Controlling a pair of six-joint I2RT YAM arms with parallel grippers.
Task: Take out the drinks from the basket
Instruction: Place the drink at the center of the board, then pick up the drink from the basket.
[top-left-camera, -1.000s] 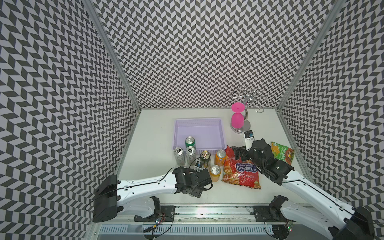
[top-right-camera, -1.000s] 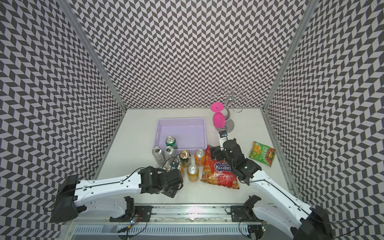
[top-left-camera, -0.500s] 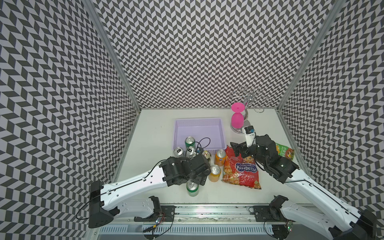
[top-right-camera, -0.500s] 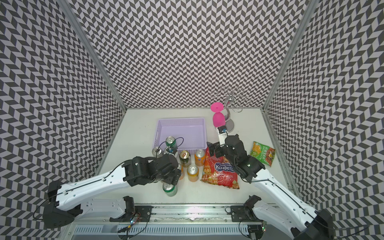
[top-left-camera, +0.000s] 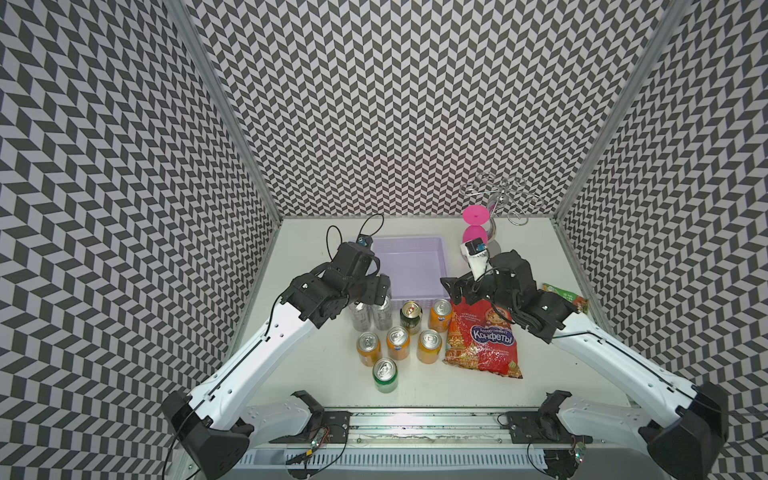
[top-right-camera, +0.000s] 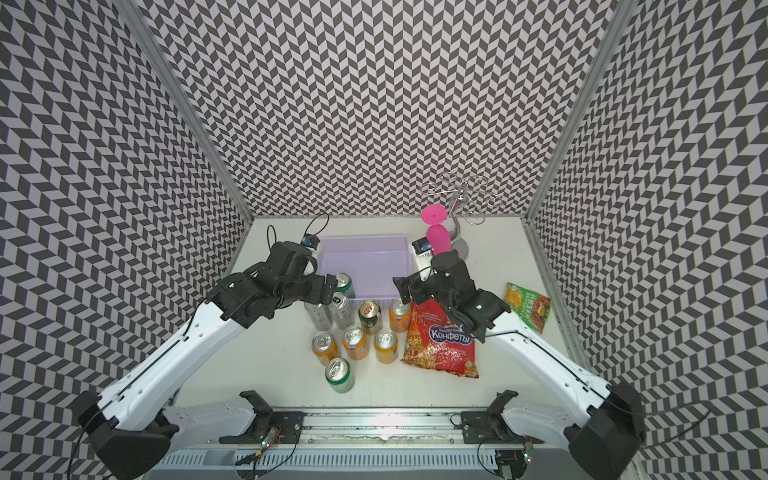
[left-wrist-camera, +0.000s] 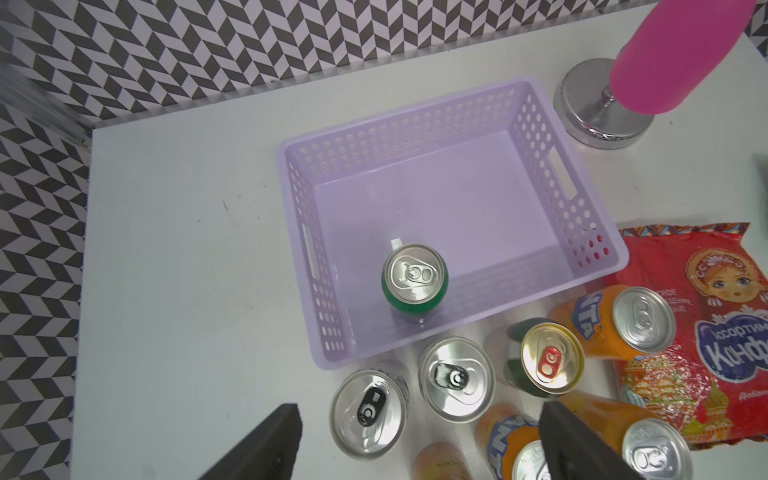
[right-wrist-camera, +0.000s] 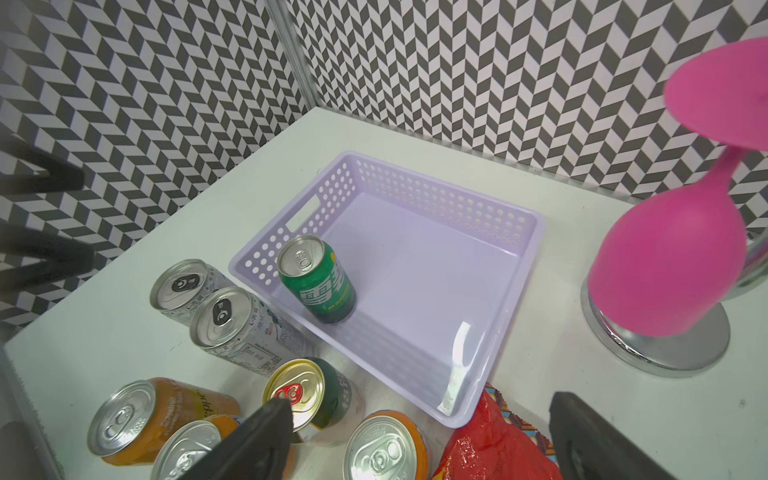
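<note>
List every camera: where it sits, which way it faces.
Top views: high above the arm bases, looking down and back at the table; both arms whole, left gripper and right gripper near the basket.
Left wrist: on the left arm, looking down into the basket; its two fingertips at the frame edge.
Right wrist: on the right arm, looking slantwise into the basket; its fingertips show.
Shared: both wrist views show the green can standing in the basket.
</note>
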